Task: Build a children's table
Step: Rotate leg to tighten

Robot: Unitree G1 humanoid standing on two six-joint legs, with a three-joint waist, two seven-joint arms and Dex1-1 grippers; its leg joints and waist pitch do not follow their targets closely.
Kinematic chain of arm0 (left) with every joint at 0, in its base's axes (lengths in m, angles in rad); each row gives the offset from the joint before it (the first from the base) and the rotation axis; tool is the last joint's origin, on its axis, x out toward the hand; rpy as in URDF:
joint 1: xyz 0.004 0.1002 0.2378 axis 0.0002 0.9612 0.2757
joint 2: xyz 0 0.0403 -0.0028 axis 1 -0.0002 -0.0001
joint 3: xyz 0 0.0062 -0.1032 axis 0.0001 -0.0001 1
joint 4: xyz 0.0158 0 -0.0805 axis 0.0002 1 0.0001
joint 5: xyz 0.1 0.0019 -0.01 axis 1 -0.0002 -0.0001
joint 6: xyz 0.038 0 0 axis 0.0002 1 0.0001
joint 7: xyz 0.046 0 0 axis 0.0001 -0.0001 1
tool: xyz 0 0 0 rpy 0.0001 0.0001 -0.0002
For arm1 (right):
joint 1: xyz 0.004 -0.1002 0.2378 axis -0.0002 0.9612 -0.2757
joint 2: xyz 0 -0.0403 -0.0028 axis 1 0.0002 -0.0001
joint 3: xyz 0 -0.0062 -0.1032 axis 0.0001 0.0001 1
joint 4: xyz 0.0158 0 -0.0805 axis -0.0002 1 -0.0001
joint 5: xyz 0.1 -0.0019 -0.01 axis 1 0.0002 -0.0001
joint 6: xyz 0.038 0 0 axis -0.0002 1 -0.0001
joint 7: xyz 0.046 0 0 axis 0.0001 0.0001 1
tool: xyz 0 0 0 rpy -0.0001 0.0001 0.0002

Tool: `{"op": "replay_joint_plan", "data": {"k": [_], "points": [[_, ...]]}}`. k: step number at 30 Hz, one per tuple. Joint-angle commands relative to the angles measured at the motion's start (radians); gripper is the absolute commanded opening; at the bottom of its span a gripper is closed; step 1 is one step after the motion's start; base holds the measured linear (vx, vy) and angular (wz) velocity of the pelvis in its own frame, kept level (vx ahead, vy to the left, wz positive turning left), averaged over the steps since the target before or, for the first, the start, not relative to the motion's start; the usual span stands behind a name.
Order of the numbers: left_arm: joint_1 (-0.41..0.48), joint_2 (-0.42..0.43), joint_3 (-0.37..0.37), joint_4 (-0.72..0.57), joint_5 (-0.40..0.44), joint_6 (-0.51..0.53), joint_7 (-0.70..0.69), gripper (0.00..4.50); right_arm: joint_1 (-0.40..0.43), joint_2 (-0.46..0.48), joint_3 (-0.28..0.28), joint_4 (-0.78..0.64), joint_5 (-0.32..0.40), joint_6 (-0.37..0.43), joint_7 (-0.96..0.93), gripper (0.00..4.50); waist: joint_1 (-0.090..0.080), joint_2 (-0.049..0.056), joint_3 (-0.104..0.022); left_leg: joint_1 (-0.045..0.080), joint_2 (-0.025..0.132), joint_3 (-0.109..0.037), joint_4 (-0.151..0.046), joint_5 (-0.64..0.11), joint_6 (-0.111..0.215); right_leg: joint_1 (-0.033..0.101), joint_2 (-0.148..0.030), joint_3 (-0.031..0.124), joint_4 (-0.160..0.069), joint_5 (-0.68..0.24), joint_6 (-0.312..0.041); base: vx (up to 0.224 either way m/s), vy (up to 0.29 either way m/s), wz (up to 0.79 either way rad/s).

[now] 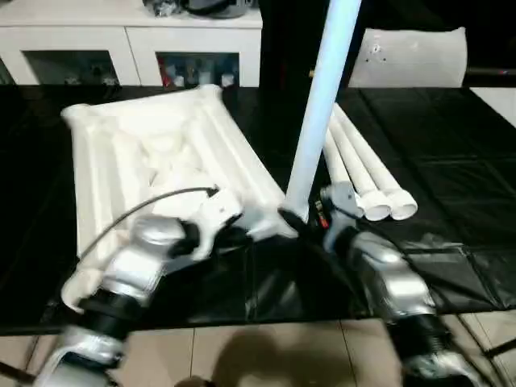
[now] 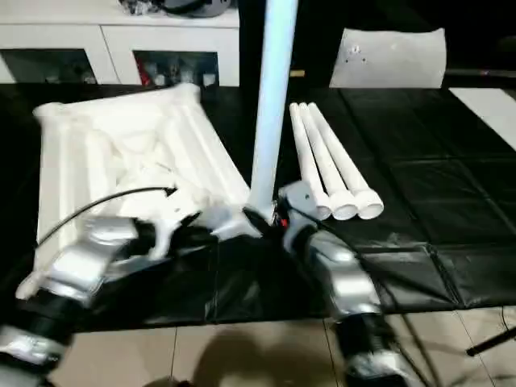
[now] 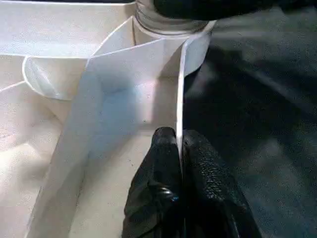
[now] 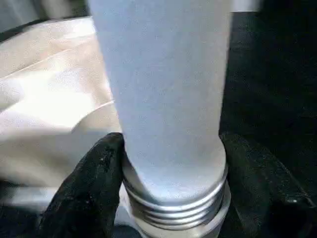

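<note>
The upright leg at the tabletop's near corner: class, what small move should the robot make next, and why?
Probably twist the leg further down into the corner socket. The right tool grips it just above threads that show above the socket, while the left tool pinches the tabletop's rim, steadying it.

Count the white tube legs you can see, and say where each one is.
4: one leg stands upright at the tabletop's near corner, in the right gripper; three legs lie side by side on the black mat.
</note>
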Motion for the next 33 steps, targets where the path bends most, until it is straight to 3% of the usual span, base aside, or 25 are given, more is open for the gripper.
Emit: {"op": "replay_joint_plan", "data": {"k": [1, 6, 7, 9, 11, 15, 19, 20, 23, 24, 28, 33], "points": [[-0.031, -0.117, 0.002, -0.017, -0.029, 0.003, 0.143, 0.00, -0.020, 0.116, 0.074, 0.070, 0.002, 0.027, -0.037, 2.68, 0.000, -0.006, -0.052, 0.021, 0.056, -0.023, -0.073, -0.177, 0.005, 0.023, -0.076, 0.037, -0.085, -0.117, -0.217, 0.000, 0.000, 0.00], [-0.039, -0.133, -0.007, -0.026, -0.014, 0.018, 0.172, 0.00, -0.042, 0.149, 0.067, 0.094, -0.014, 0.017, -0.076, 2.68, 0.006, -0.005, -0.059, 0.017, 0.052, -0.020, -0.067, -0.098, 0.052, 0.030, -0.074, 0.034, -0.077, 0.017, -0.206, 0.000, 0.000, 0.00], [-0.038, -0.127, -0.013, -0.029, -0.009, 0.018, 0.165, 0.00, -0.038, 0.150, 0.067, 0.089, -0.009, 0.011, -0.059, 3.02, 0.006, -0.004, -0.058, 0.016, 0.052, -0.020, -0.068, -0.093, 0.056, 0.030, -0.074, 0.034, -0.076, 0.026, -0.206, 0.000, 0.000, 0.00], [-0.029, -0.087, -0.029, -0.031, 0.004, 0.003, 0.124, 0.00, -0.013, 0.135, 0.064, 0.058, -0.001, 0.004, -0.035, 3.02, 0.007, -0.004, -0.057, 0.018, 0.054, -0.020, -0.069, -0.101, 0.062, 0.030, -0.075, 0.034, -0.078, 0.022, -0.203, 0.000, 0.000, 0.00], [-0.020, -0.061, -0.033, -0.035, 0.013, -0.001, 0.097, 0.00, 0.001, 0.111, 0.060, 0.045, -0.016, -0.009, -0.041, 3.42, 0.005, -0.003, -0.055, 0.019, 0.055, -0.020, -0.072, -0.127, 0.055, 0.028, -0.074, 0.033, -0.082, -0.014, -0.200, 0.000, 0.000, 0.00], [-0.009, -0.021, -0.038, -0.036, 0.016, -0.014, 0.065, 0.00, 0.025, 0.073, 0.040, 0.009, -0.009, -0.026, -0.026, 3.74, 0.002, -0.003, -0.052, 0.019, 0.056, -0.021, -0.076, -0.161, 0.036, 0.027, -0.075, 0.034, -0.086, -0.061, -0.199, 0.000, 0.000, 0.00], [0.009, 0.064, -0.057, -0.025, 0.001, -0.085, -0.044, 0.00, 0.075, -0.027, 0.040, -0.095, 0.016, -0.047, 0.101, 4.02, 0.003, -0.003, -0.054, 0.018, 0.056, -0.022, -0.074, -0.153, 0.044, 0.031, -0.074, 0.035, -0.086, -0.041, -0.187, 0.000, 0.000, 0.00], [0.014, 0.108, -0.067, -0.006, -0.011, -0.147, -0.109, 0.00, 0.098, -0.087, 0.044, -0.150, 0.033, -0.047, 0.193, 4.12, 0.003, -0.004, -0.056, 0.017, 0.055, -0.021, -0.072, -0.129, 0.053, 0.031, -0.073, 0.035, -0.082, -0.002, -0.191, 0.000, 0.000, 0.00], [0.015, 0.145, -0.076, 0.014, -0.019, -0.204, -0.170, 0.00, 0.112, -0.142, 0.049, -0.189, 0.049, -0.040, 0.280, 4.36, 0.008, -0.005, -0.060, 0.015, 0.054, -0.021, -0.066, -0.076, 0.088, 0.036, -0.069, 0.032, -0.072, 0.106, -0.206, 0.000, 0.000, 0.00], [0.015, 0.171, -0.085, 0.023, -0.030, -0.237, -0.224, 0.00, 0.119, -0.185, 0.055, -0.213, 0.060, -0.033, 0.347, 4.42, 0.006, -0.004, -0.059, 0.015, 0.055, -0.019, -0.066, -0.081, 0.094, 0.031, -0.071, 0.033, -0.070, 0.110, -0.216, 0.000, 0.000, 0.00], [0.000, 0.248, -0.128, 0.063, -0.033, -0.340, -0.362, 0.00, 0.126, -0.298, 0.091, -0.257, 0.088, -0.006, 0.514, 4.47, 0.011, -0.006, -0.055, 0.021, 0.060, -0.019, -0.068, -0.124, 0.093, 0.029, -0.072, 0.032, -0.076, 0.048, -0.226, 0.000, 0.000, 0.00], [-0.033, 0.302, -0.161, 0.108, -0.034, -0.414, -0.480, 0.00, 0.119, -0.373, 0.145, -0.273, 0.104, 0.008, 0.672, 4.47, 0.015, -0.008, -0.052, 0.022, 0.059, -0.018, -0.069, -0.154, 0.075, 0.027, -0.075, 0.032, -0.078, -0.014, -0.235, 0.000, 0.000, 0.00]]}}
